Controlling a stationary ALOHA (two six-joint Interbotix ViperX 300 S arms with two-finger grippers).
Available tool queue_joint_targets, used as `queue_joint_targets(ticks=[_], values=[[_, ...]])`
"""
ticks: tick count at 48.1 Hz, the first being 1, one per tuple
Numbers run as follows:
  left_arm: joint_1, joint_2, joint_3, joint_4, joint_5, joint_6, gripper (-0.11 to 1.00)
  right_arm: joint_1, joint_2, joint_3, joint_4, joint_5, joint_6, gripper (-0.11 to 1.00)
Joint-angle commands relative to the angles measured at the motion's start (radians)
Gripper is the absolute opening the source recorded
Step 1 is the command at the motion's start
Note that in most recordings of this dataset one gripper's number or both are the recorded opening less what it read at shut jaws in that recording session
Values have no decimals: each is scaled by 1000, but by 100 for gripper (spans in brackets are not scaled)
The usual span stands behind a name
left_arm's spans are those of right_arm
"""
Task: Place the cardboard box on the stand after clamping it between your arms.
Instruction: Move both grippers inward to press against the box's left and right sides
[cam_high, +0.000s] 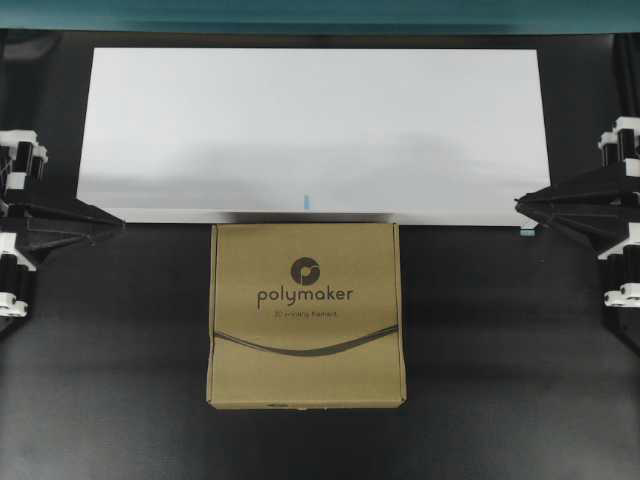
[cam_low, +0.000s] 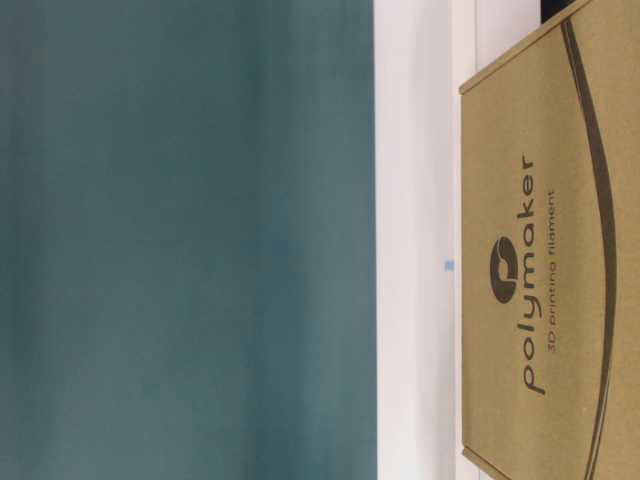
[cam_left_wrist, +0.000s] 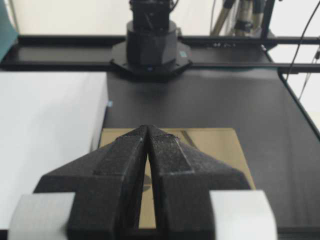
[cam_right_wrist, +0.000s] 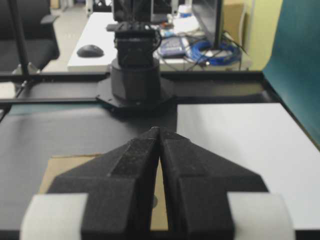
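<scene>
1 box (cam_high: 306, 314), 1 stand (cam_high: 310, 130), 2 arms.

Box: flat, brown, "polymaker" logo up, lying on black tabletop (cam_high: 500, 350), centred. Far edge touching or just shy of stand's front edge; can't tell which. Not on stand.

Stand: wide white platform, behind box in overhead view, well over box width. Small blue mark at front edge mid, blue foot at front right corner.

Surface/room: matte black table w/ black rails. Teal backdrop (cam_low: 190, 240) behind stand. Right wrist view shows office desk (cam_right_wrist: 100, 45) beyond w/ mouse, cables, chair.

Left gripper (cam_high: 112, 222): at left edge, beside stand's front left corner, well apart from box. Jaws clenched, tips meeting, only a thin slit further back; holding nothing.

Right gripper (cam_high: 528, 203): mirror spot at right edge, near stand's front right corner, well apart from box. Jaws pressed together to a point; holding nothing.
</scene>
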Motion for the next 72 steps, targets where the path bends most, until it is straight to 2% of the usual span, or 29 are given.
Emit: queue_joint_targets(ticks=[1,5,9,17,23,31,38,44,49,56,60,63,72], values=[[-18,9,-25,41,28,-26,5,-12,17,-11,5,5,2,2],[-25,14,-38,41,112,-61,0,3,20,-17,31,92,9,9],[-34,29,-57,41,201,-94,0,18,25,-35,43,219,34,0],[-64,67,-94,41,330,-106,0,58,61,-80,43,433,98,0],[-81,115,-110,41,442,-106,0,104,130,-84,43,552,120,0],[-104,195,-127,43,526,-117,0,156,282,-100,43,603,150,0],[-107,259,-132,43,534,-127,0,160,430,-146,43,618,184,0],[-107,330,-129,41,546,-129,1,158,514,-163,40,600,184,4],[-107,399,-117,41,538,-129,13,160,568,-147,40,546,187,23],[-107,488,-110,43,511,-130,56,155,632,-135,29,457,183,65],[-107,549,-106,41,482,-129,77,149,689,-141,15,451,183,81],[-107,589,-109,41,457,-129,83,146,727,-149,11,449,181,83],[-107,693,-140,43,393,-127,78,124,830,-186,8,414,181,81]])
